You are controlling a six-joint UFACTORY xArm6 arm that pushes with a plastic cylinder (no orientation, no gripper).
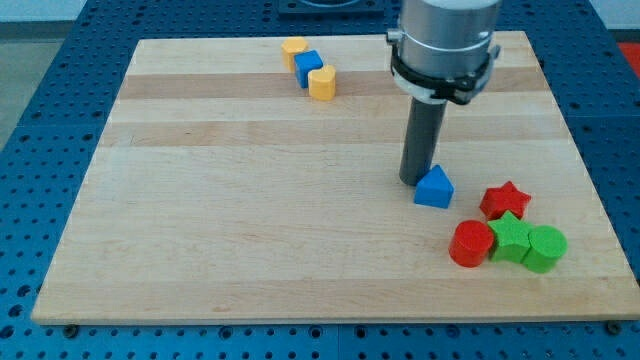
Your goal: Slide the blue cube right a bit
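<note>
Green plastic cylinder (546, 248) sits nearest, touching a green star block (512, 237) on the wooden worktop (250, 220). My tip (415, 180), with no gripper, touches the blue pentagon-like block (434, 187); blue cube (308, 68) sits between yellow blocks, top.

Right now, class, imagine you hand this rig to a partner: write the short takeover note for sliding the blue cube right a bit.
My tip: down on the board, touching or nearly touching the upper left of the blue triangular block.
Blue cube: near the view's top, wedged between two yellow blocks.
Red star, red cylinder, green star and green cylinder cluster at the view's lower right.
Done: nothing visible on the cube; the tip is apart from it.
Left: bring the tip to the cube's left side, then push right a little.
</note>
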